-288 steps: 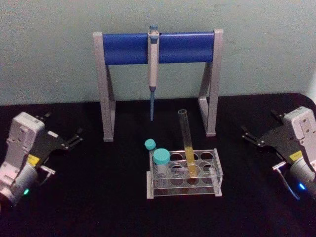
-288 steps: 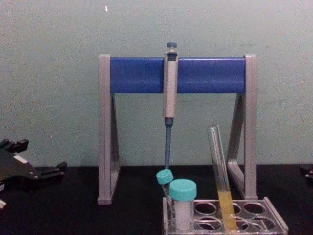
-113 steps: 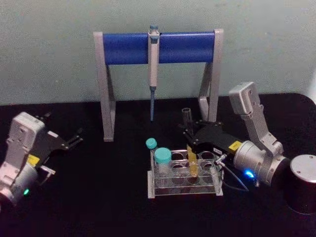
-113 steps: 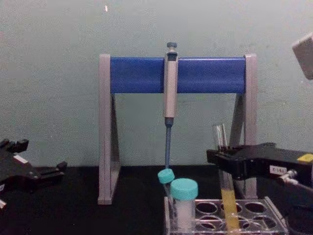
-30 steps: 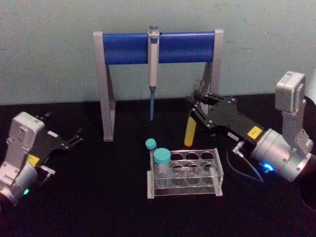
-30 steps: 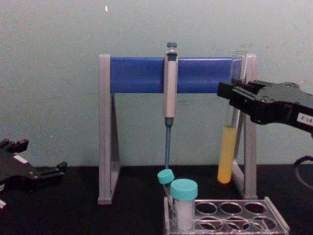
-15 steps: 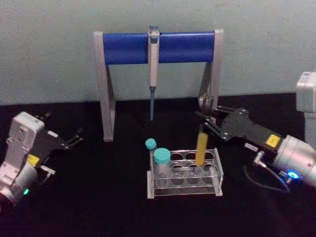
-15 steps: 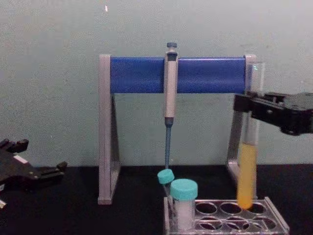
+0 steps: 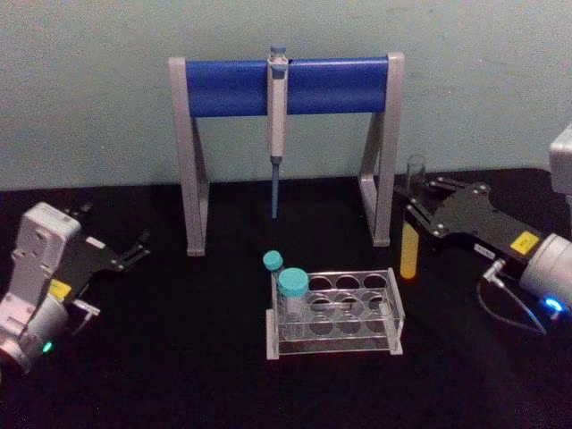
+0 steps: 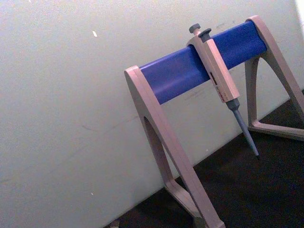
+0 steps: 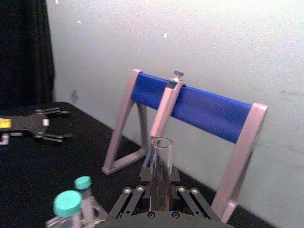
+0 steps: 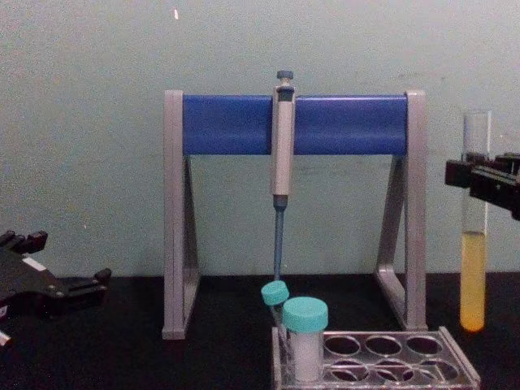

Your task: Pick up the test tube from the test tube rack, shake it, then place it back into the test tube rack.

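right gripper (image 9: pixel 412 204) clamped on upright test tube (image 9: pixel 409 252), clear right of test tube rack (image 9: pixel 334 315); left gripper (image 9: pixel 134 249) parked left, jaws apart.

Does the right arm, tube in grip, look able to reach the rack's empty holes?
Probably yes. The right gripper holds the test tube upright just right of the test tube rack, nothing between them; capped tubes fill only its left end. Left gripper rests far left.
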Robot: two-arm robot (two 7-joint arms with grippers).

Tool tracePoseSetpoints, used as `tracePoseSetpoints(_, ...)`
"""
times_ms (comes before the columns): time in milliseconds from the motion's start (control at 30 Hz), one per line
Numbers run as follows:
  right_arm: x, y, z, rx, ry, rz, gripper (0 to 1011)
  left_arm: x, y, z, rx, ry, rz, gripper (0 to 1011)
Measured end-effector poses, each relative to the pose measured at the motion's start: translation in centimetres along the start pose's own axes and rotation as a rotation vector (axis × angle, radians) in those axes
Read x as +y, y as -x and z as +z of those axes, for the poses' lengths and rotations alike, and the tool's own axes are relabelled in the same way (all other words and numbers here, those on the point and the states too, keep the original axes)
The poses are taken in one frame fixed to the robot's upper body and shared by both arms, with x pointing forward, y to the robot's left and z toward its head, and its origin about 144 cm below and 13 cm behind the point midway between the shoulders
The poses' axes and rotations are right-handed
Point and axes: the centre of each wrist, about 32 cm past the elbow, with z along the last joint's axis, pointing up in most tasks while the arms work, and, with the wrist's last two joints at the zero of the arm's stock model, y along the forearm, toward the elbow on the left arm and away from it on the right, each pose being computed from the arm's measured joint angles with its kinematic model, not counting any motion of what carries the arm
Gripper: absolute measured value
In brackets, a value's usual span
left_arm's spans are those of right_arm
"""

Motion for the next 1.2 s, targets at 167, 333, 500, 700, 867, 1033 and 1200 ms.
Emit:
tracePoseSetpoints(167, 1.4, -0.2, -0.1, -0.058, -0.005, -0.035, 232, 0.0, 0.0, 0.0, 0.0, 0.0, 0.0, 1001)
tracePoseSetpoints(333, 2.8, -0.5, -0.2, -0.073, -0.026, -0.032, 232, 0.0, 0.0, 0.0, 0.0, 0.0, 0.0, 1001)
tracePoseSetpoints(500, 4.4, -0.7, -0.4, -0.051, -0.062, 0.0, 232, 0.0, 0.0, 0.0, 0.0, 0.0, 0.0, 1001)
tracePoseSetpoints(700, 5.7, -0.5, -0.6, -0.003, -0.111, 0.058, 232, 0.0, 0.0, 0.0, 0.0, 0.0, 0.0, 1001)
tracePoseSetpoints(867, 6.0, -0.1, -0.8, 0.056, -0.14, 0.132, 232, 0.0, 0.0, 0.0, 0.0, 0.0, 0.0, 1001)
tracePoseSetpoints(1033, 5.4, -0.1, -0.8, 0.102, -0.165, 0.199, 232, 0.0, 0.0, 0.0, 0.0, 0.0, 0.0, 1001)
tracePoseSetpoints(1200, 3.9, -0.3, -0.9, 0.154, -0.165, 0.245, 232, 0.0, 0.0, 0.0, 0.0, 0.0, 0.0, 1001)
